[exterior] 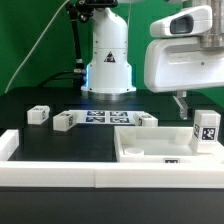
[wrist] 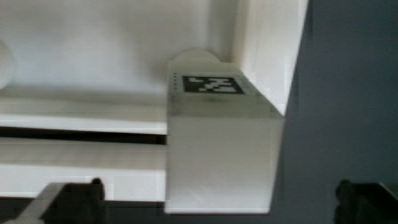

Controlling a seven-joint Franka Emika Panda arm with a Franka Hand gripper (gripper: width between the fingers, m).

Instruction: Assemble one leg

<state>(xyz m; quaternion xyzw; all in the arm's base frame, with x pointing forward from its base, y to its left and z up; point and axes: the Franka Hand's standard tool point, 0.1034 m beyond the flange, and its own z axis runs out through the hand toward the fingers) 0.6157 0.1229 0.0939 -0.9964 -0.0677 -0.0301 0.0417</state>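
Observation:
A white leg [exterior: 207, 128] with a black-and-white tag stands upright at the exterior view's right, at the far right end of the flat white tabletop [exterior: 150, 150]. My gripper [exterior: 181, 102] hangs just above it. In the wrist view the same leg [wrist: 222, 140] lies between my two dark fingertips [wrist: 71, 197], its tag facing the camera. The jaws stand wide apart and touch nothing. Three more legs lie on the black table: two at the left [exterior: 38, 115] [exterior: 64, 121] and one behind the tabletop [exterior: 147, 119].
The marker board [exterior: 105, 118] lies flat in front of the robot's white base [exterior: 108, 65]. A low white wall [exterior: 90, 176] runs along the table's front edge and up its left side. A green backdrop stands behind.

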